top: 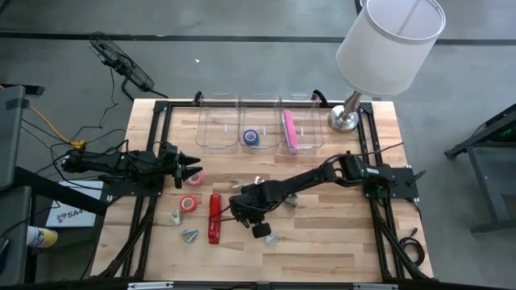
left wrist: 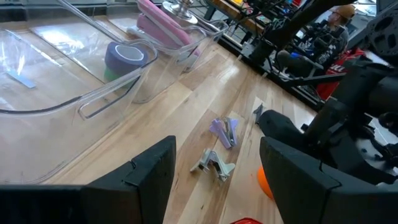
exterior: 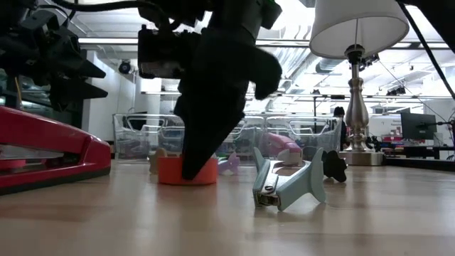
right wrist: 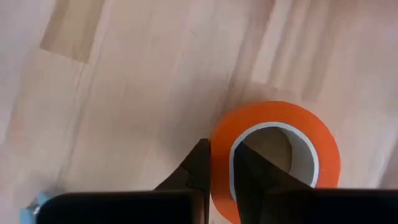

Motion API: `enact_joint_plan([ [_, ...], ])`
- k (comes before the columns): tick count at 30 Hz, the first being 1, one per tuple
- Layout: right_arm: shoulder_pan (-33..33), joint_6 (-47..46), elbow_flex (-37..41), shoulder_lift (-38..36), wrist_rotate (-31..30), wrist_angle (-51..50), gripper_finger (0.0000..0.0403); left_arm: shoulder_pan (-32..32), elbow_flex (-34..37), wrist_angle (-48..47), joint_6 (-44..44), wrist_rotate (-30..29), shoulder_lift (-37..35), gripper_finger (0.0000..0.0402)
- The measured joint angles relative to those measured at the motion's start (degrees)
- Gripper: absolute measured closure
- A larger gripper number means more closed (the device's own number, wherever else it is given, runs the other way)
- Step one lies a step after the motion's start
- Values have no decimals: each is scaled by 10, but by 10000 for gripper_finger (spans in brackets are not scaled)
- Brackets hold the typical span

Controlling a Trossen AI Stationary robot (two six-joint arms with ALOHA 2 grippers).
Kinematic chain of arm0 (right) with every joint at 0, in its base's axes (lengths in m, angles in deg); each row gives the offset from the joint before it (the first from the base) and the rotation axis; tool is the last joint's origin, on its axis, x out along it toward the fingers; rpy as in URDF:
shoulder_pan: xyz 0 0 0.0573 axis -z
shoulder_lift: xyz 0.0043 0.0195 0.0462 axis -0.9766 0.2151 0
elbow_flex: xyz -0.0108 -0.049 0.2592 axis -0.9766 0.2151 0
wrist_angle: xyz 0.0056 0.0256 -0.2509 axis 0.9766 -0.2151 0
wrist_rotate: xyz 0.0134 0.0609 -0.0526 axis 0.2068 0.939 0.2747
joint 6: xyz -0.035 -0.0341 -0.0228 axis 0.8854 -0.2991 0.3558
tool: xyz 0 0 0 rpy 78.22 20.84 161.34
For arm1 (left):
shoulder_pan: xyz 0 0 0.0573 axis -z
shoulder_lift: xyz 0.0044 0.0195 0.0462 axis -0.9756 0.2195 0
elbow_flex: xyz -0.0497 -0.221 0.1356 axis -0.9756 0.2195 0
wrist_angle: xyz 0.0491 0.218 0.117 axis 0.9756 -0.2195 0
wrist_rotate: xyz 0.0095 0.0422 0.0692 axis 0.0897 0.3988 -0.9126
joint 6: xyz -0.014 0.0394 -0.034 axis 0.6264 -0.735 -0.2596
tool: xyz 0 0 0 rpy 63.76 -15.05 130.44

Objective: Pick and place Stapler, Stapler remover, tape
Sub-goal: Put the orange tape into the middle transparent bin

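Note:
An orange roll of tape (right wrist: pixel 280 124) lies flat on the wooden table (top: pixel 339 242), and my right gripper (right wrist: pixel 221 149) comes down on it at mid-table (top: pixel 240 211), shut on its wall. A red stapler (top: pixel 214 217) lies just to its left, with a red roll (top: pixel 190 203) and a pink roll (top: pixel 196 176) beyond. Small staple removers (top: pixel 190 235) are scattered around, one light blue (exterior: pixel 288 186). My left gripper (top: pixel 189 167) waits open at the table's left side, holding nothing. My right gripper pinches the orange roll's wall (right wrist: pixel 222 163), one finger (right wrist: pixel 255 171) inside the ring's hole and the other (right wrist: pixel 196 165) outside it. The fingers come steeply from above, pointing down. The roll lies flat on the table (exterior: pixel 170 172).
Three clear bins (top: pixel 218 129) stand along the far edge. The middle one holds a blue-purple roll (top: pixel 251 138) and the right one a pink stapler (top: pixel 289 129). A lamp (top: pixel 347 117) stands at the far right. Bare wood shows on the near right.

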Motion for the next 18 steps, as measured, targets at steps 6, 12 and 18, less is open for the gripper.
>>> enact_joint_plan([
  [6, 1, -18, -55, 0, -10, -75, 372, 0, 0, 0, 0, 0, 0, 172],
  [12, 13, -38, -129, 0, -10, -162, 372, 0, 0, 0, 0, -1, 0, 172],
  [18, 38, -52, -194, 0, -23, -250, 372, 0, 0, 0, 0, -1, 0, 172],
])
